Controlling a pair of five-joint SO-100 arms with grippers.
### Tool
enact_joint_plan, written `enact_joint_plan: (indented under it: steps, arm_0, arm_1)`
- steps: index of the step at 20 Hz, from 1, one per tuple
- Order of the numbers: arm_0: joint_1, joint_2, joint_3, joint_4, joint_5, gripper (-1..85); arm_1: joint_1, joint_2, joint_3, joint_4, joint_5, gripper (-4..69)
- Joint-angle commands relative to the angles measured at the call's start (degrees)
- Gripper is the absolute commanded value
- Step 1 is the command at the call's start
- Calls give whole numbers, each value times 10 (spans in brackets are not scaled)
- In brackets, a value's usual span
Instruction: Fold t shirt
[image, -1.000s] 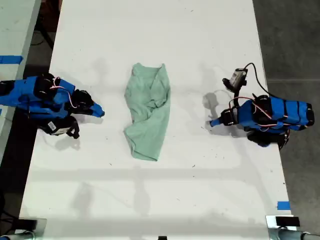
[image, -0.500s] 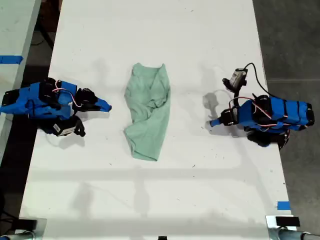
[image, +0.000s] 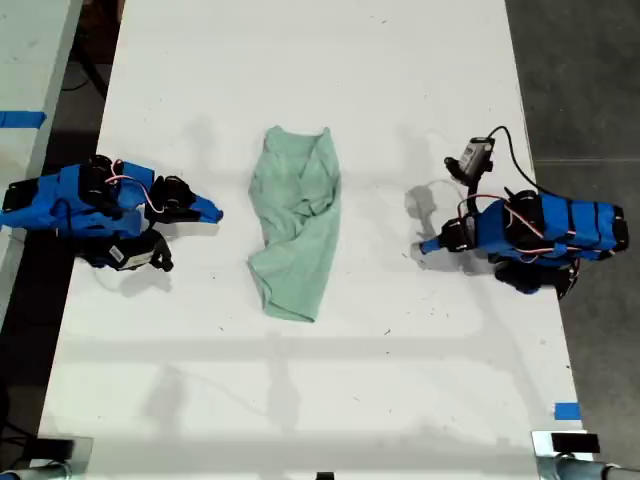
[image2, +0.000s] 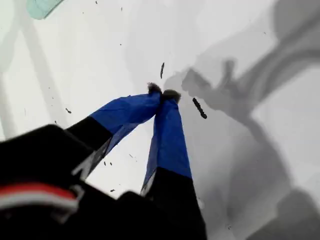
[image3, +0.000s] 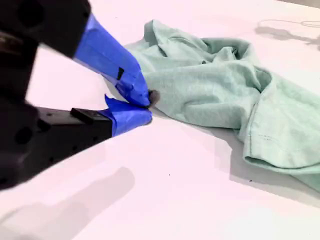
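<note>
The t shirt lies crumpled in a long wrinkled strip in the middle of the white table; it is pale mint green. My second gripper sits on the exterior view's left, a short way from the shirt's edge, shut and holding nothing. Its wrist view shows the blue fingertips just short of the t shirt. My first gripper rests on the exterior view's right, farther from the shirt, shut and empty. Only a sliver of the t shirt shows in that wrist view.
A small camera with a black cable stands up from the arm on the exterior view's right. Blue tape marks sit at the table's near corner on that side. Dark floor borders the table on both sides.
The arm on the exterior view's left has slid toward the t shirt and its gripper now sits nearer the fabric edge. The other arm and the shirt have not moved.
</note>
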Motion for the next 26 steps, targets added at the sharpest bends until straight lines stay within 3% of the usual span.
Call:
enact_joint_plan:
  steps: [1,26]
  arm_0:
    - [-5,-3,25,-6,-11,-2]
    - [-6,-7,25,-5,-18,-2]
  arm_1:
    - [-5,4,33,1,7,9]
    - [-7,4,33,1,8,9]
